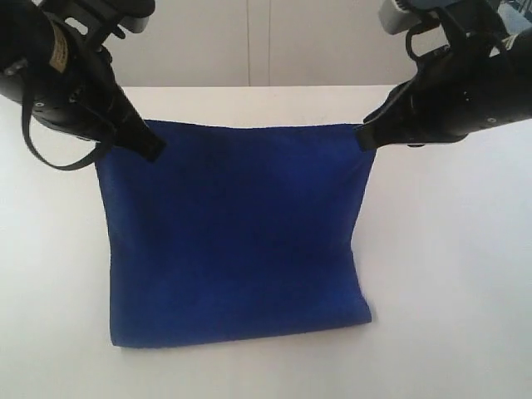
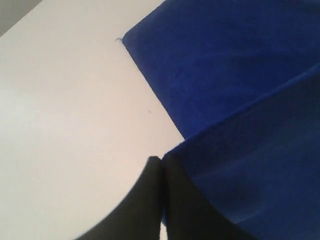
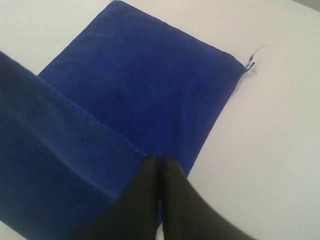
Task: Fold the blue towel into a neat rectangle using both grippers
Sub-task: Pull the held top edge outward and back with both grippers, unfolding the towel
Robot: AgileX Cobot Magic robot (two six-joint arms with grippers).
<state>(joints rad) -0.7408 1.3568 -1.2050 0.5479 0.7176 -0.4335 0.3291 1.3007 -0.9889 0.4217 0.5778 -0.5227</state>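
Two corners of the blue towel (image 1: 237, 241) held up — left claw (image 1: 154, 150) and right claw (image 1: 364, 137) each clenched on one.

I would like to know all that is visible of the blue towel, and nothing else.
The blue towel is deep royal blue, soft, matte and fuzzy. The left gripper and the right gripper each pinch one corner with shut jaws, holding that edge raised and taut. The middle hangs down, and only the far end lies on the white table. A loose thread sticks out at one lying corner.
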